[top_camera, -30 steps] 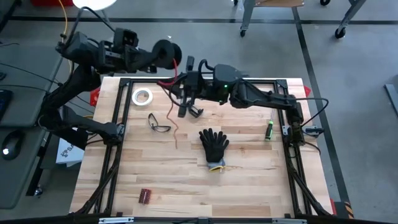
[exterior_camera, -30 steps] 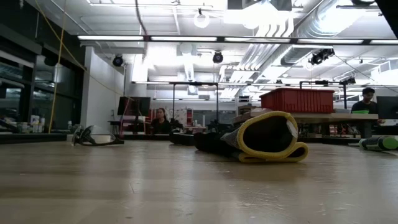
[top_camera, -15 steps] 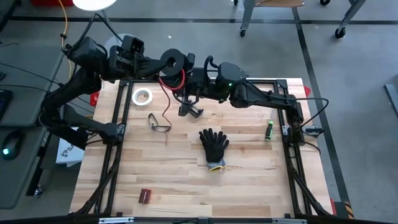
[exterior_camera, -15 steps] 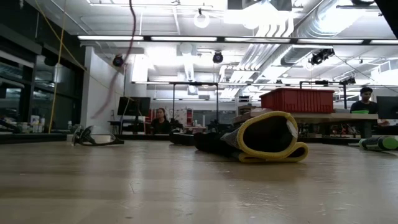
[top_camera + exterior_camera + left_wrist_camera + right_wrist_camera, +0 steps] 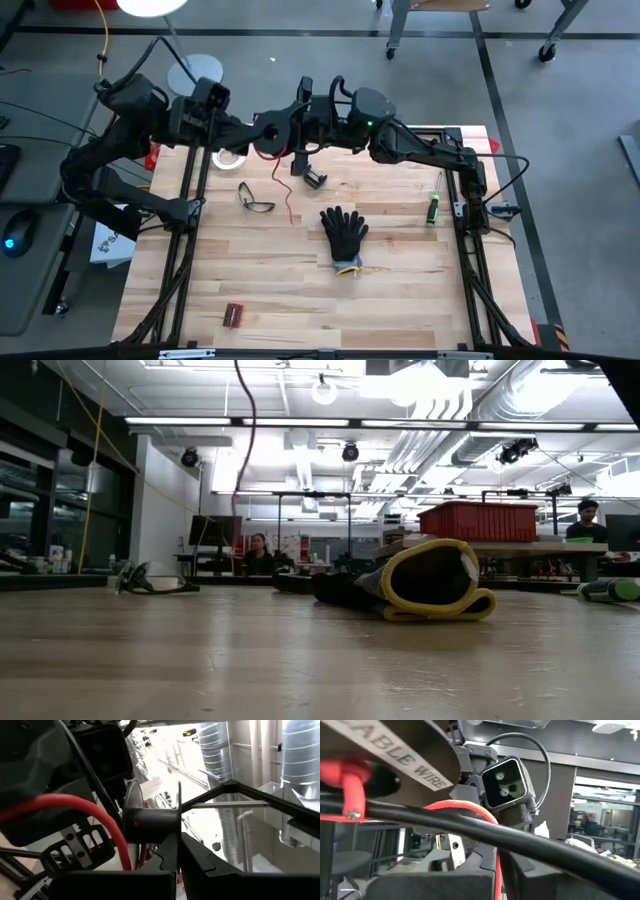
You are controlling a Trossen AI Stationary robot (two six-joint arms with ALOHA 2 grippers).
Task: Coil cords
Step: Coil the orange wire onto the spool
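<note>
1. High view: we see the left gripper (image 5: 262, 130) clamped on the black spool (image 5: 272, 130), raised over the table's (image 5: 400, 300) far edge.
2. The right gripper (image 5: 298, 128) meets it, fingers closed on the red cord (image 5: 289, 185), which hangs toward the safety glasses (image 5: 255, 198).

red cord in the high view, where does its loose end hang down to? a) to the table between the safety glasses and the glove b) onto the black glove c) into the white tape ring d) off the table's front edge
a: the red cord trails down from the spool to the table, ending between the safety glasses and the black glove, touching neither.
</note>
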